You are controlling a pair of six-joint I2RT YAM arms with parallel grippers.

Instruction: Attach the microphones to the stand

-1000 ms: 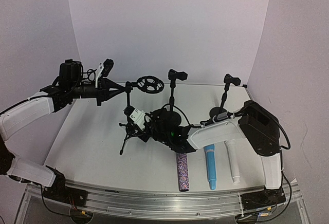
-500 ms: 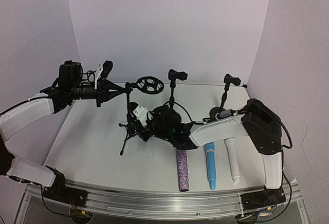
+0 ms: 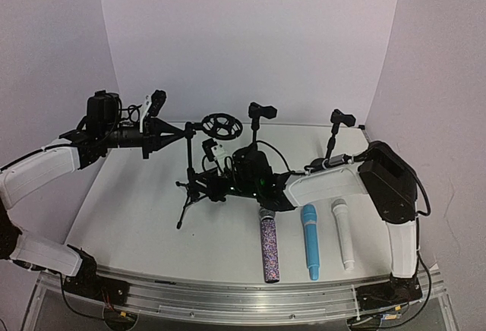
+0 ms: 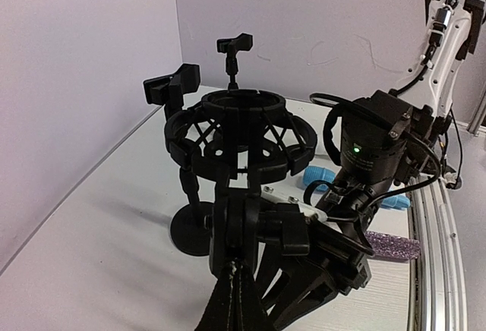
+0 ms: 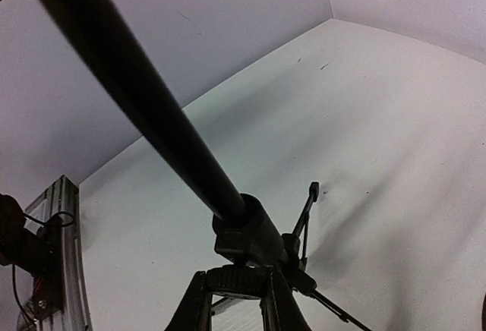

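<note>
Three microphones lie near the front edge: a glittery purple one (image 3: 269, 244), a light blue one (image 3: 310, 241) and a white one (image 3: 344, 234). The black tripod stand (image 3: 188, 160) stands left of centre with a round shock mount (image 3: 221, 124) on top. My left gripper (image 3: 181, 130) is shut on the pivot joint (image 4: 241, 228) under the shock mount (image 4: 243, 130). My right gripper (image 3: 203, 182) is low on the pole (image 5: 137, 96), its fingers (image 5: 194, 301) shut on the knurled knob (image 5: 237, 279) of the pole's collar. The purple microphone (image 4: 391, 246) shows beyond my right arm (image 4: 376, 141).
Two small desk stands with black clips stand at the back, one in the middle (image 3: 261, 111) and one to the right (image 3: 342, 118). The tripod's legs (image 3: 184, 208) spread over the table on the left. A metal rail (image 3: 228, 289) runs along the front edge.
My right wrist has turned, uncovering the heads of the microphones. The left arm and the stand have stayed put.
</note>
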